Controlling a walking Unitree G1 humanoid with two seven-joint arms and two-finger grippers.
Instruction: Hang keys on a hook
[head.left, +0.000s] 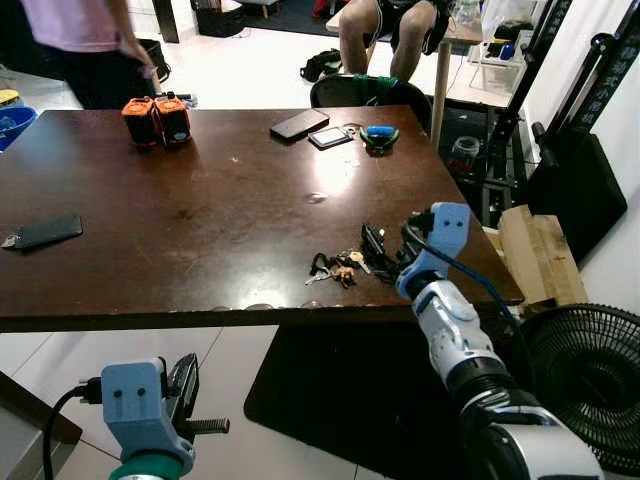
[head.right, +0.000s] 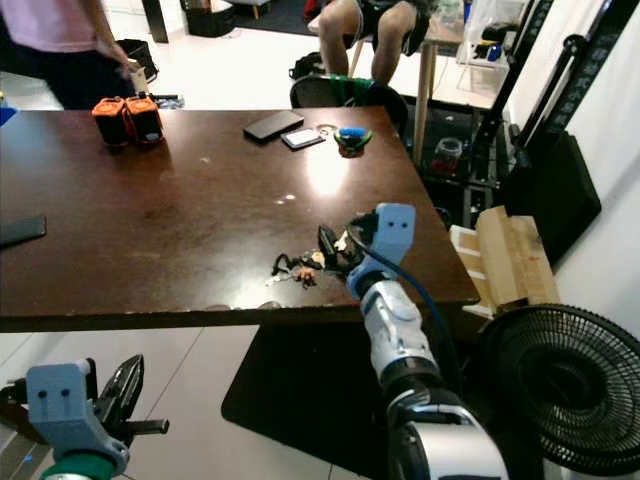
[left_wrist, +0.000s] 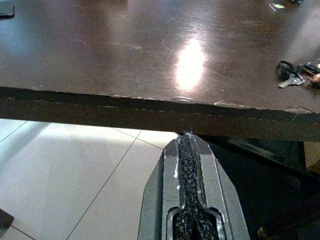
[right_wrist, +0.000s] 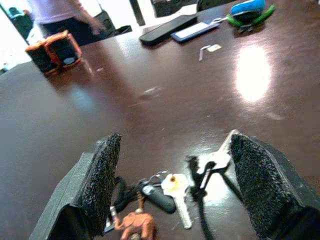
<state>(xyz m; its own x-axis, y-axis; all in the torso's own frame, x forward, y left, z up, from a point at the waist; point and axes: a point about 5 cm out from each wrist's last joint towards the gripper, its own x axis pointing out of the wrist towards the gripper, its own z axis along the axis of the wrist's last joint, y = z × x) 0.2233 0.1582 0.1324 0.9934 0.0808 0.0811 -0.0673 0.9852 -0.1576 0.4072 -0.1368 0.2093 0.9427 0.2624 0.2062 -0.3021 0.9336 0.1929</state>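
The bunch of keys (head.left: 338, 268) lies on the dark wooden table (head.left: 200, 200), close to its near edge and toward the robot's right. The right gripper (right_wrist: 172, 185) hangs low over it with its two black fingers spread wide, one on each side of the bunch, gripping nothing. From the right wrist camera the bunch shows a silver key, a black fob, a small brown charm and a black strap, all loose on the tabletop.

The left gripper (head.left: 183, 392) sits below the table edge, over the pale tiled floor (head.left: 60, 360), its fingers pressed together with nothing between them.

Further back on the table are two orange-and-black blocks (head.left: 157, 120), which may be tool batteries, though they are too small to be sure. Near the far edge lie a dark phone (head.left: 299, 124), a second, lighter phone (head.left: 330, 137) and a blue-and-green object (head.left: 379, 134). Another dark phone (head.left: 47, 232) lies by the table's left edge.

A person in a pink top (head.left: 75, 40) stands beyond the far left corner, and another person (head.left: 385, 35) is seated behind the table. A black floor fan (head.left: 585, 380) stands on the robot's right.
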